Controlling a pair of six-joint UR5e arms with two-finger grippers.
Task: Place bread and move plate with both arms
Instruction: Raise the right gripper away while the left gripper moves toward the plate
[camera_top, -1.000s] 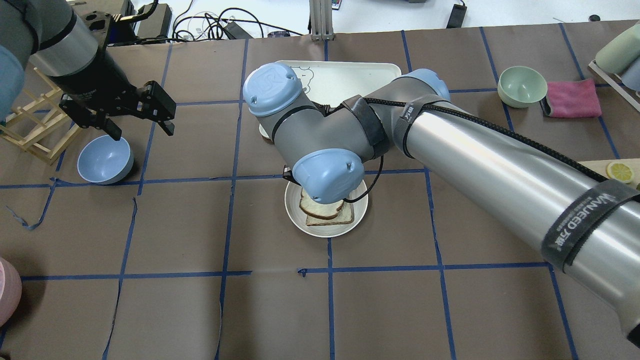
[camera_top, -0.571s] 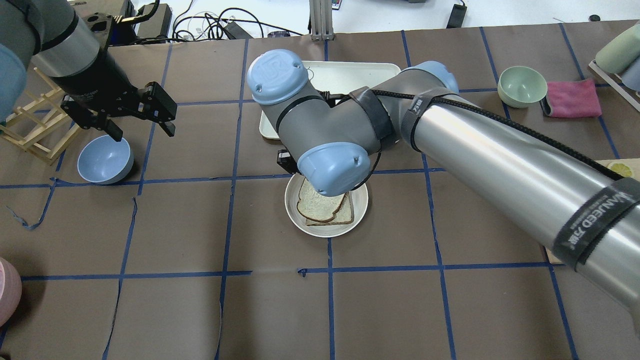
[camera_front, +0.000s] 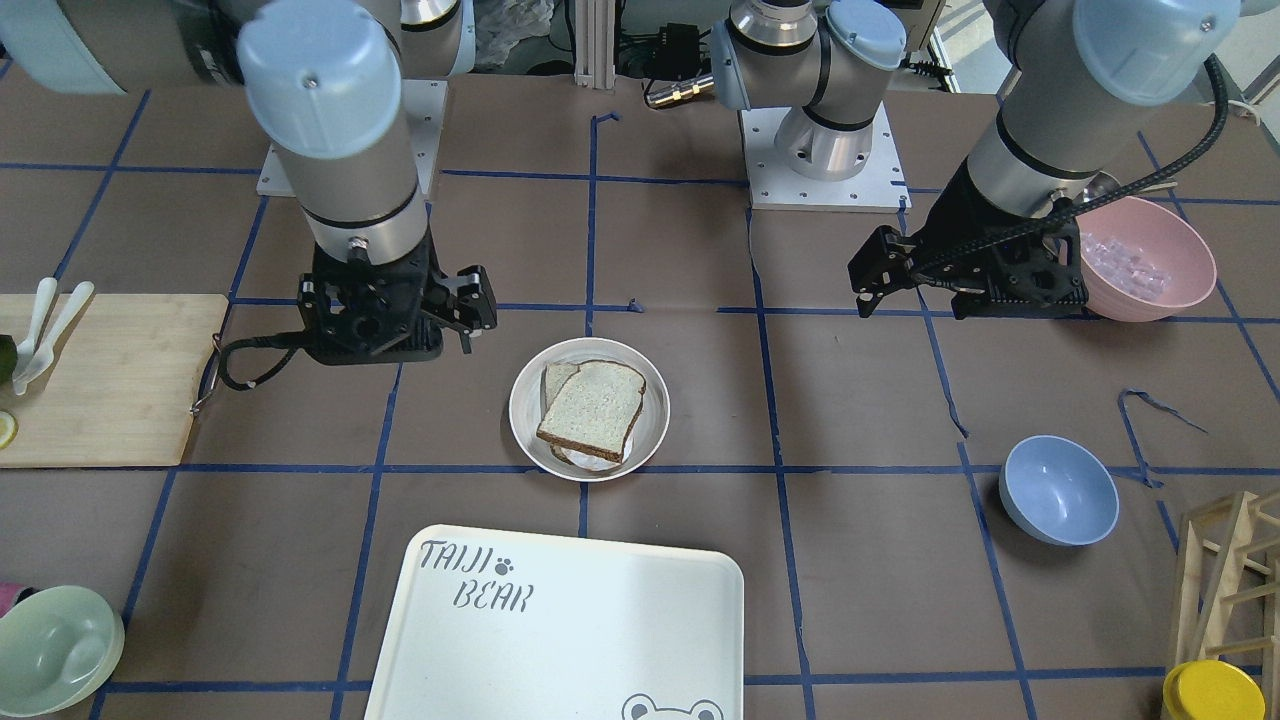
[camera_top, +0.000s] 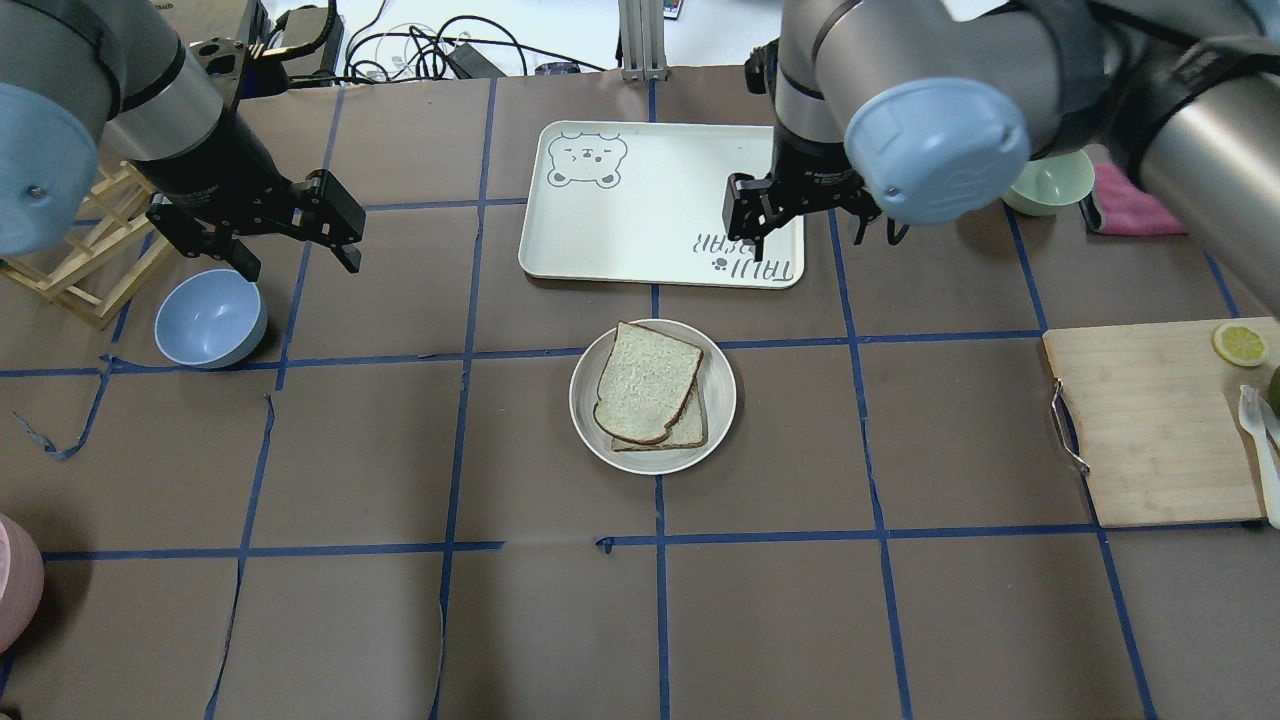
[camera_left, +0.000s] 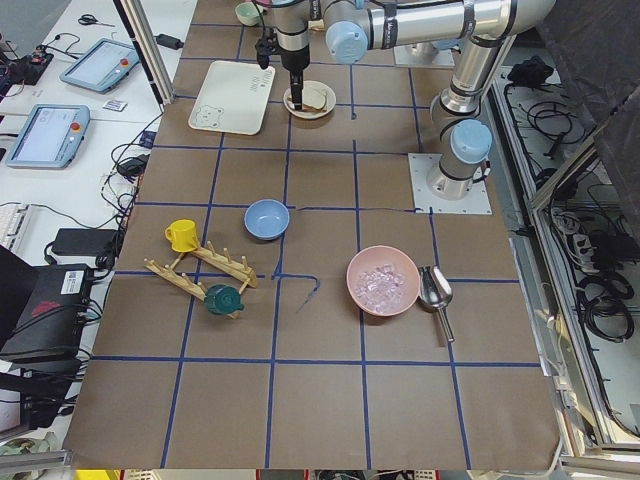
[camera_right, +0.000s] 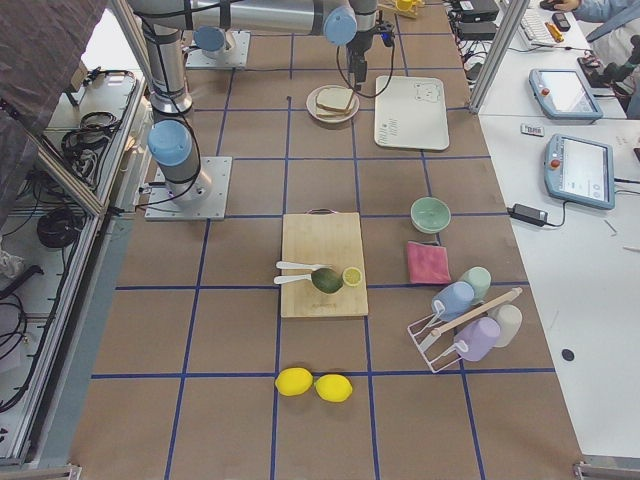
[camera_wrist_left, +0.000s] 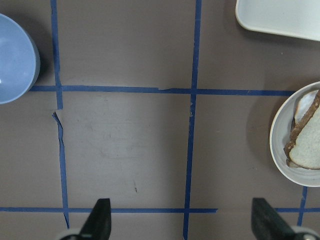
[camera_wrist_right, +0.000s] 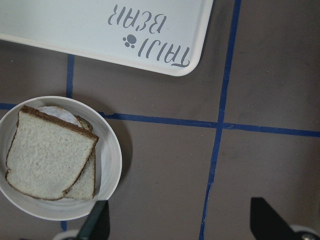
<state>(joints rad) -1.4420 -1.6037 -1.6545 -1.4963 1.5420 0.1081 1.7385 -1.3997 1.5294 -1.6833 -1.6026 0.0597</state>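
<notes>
The bread (camera_top: 645, 380), a speckled slice with a dark crust, lies on the plate (camera_top: 722, 395) on top of a squarer, lighter-crusted slice (camera_top: 692, 428). The bread (camera_front: 592, 408) and the plate (camera_front: 522, 410) also show in the front view. My right gripper (camera_top: 805, 235) is open and empty, raised over the tray's near right corner, beyond the plate. Its wrist view shows the bread (camera_wrist_right: 47, 152) and the plate (camera_wrist_right: 112, 160) at lower left. My left gripper (camera_top: 298, 255) is open and empty, far left of the plate, next to the blue bowl. Its wrist view shows the plate (camera_wrist_left: 280, 145) at the right edge.
The "TAIJI BEAR" tray (camera_top: 640, 200) lies just beyond the plate. A blue bowl (camera_top: 210, 318) and a wooden rack (camera_top: 80, 260) are at the left. A green bowl (camera_top: 1050, 185) and a cutting board (camera_top: 1150, 420) are at the right. A pink bowl (camera_front: 1150, 260) stands by the left arm.
My right arm has lifted off the plate and swung away a little to the right and back, over the tray's corner. The bread now lies uncovered on the plate. The left arm has barely moved.
</notes>
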